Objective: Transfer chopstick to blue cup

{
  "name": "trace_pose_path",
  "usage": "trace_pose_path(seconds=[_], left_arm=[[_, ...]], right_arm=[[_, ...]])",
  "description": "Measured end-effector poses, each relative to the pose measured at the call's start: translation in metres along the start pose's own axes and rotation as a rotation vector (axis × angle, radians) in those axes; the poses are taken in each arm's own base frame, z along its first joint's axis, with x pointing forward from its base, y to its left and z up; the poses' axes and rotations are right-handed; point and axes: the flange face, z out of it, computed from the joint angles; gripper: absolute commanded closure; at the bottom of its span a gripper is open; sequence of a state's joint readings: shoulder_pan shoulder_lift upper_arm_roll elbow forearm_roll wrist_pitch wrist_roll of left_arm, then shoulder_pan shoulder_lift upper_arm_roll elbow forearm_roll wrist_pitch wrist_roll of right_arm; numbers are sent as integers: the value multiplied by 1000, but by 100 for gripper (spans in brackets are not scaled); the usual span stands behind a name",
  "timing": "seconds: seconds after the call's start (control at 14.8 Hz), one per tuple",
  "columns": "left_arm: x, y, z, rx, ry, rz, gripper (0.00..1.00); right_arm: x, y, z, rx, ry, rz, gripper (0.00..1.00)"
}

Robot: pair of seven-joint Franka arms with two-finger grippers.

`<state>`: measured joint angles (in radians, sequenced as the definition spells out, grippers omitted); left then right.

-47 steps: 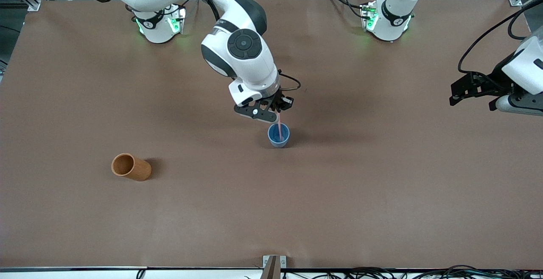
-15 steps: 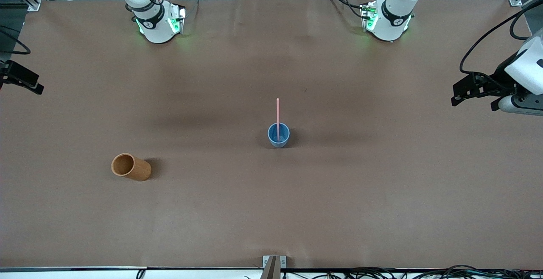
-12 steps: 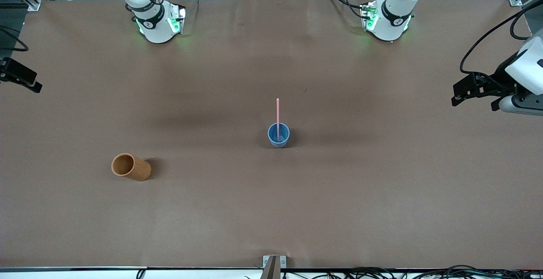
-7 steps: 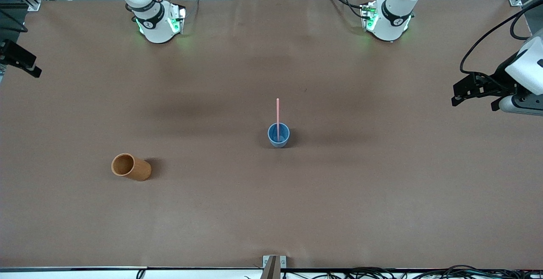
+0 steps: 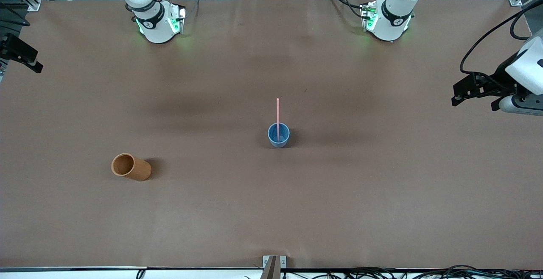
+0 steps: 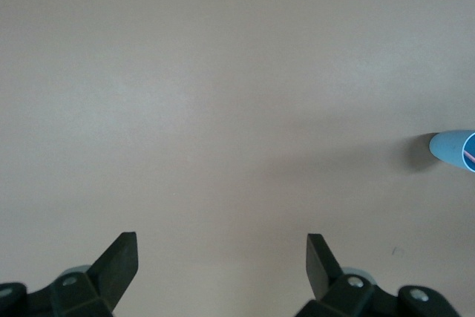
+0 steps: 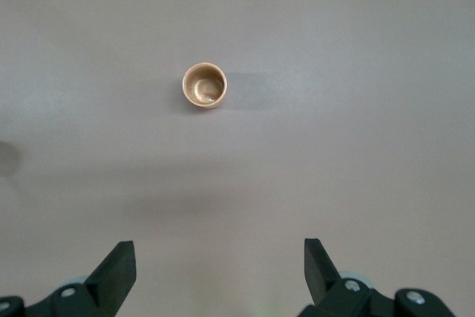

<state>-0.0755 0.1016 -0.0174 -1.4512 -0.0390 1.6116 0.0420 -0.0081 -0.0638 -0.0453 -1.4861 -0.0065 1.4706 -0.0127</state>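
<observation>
Both hands are spread wide with nothing in them. The left hand (image 6: 221,269) is parked up over the left arm's end of the worktop (image 5: 382,194), and in the front view it (image 5: 460,94) shows as a black bracket at the frame edge, so that arm is just waiting. The right hand (image 7: 220,272) hangs over the right arm's end, only a bit of it (image 5: 21,54) peeking in at the front view's edge. From the right wrist view you look straight down into the orange cup (image 7: 204,85), which stands upright and alone, well apart from everything else; in the front view it (image 5: 130,167) sits nearer the camera than the blue cup (image 5: 278,135). The blue cup is around the middle of the worktop, upright. The chopstick (image 5: 278,115) stands in it, long axis close to vertical, lower end down inside the cup and the upper end sticking well above the rim. The left wrist view catches just a slice of the blue cup (image 6: 454,150) with a pink line inside it.
</observation>
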Motion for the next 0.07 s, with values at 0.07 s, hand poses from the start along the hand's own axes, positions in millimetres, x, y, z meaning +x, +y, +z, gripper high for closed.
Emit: trace_pose_path(seconds=[0.07], left_arm=[[0,0,0,0,0,0,0]], right_arm=[[0,-1,0,15,1,-2,0]])
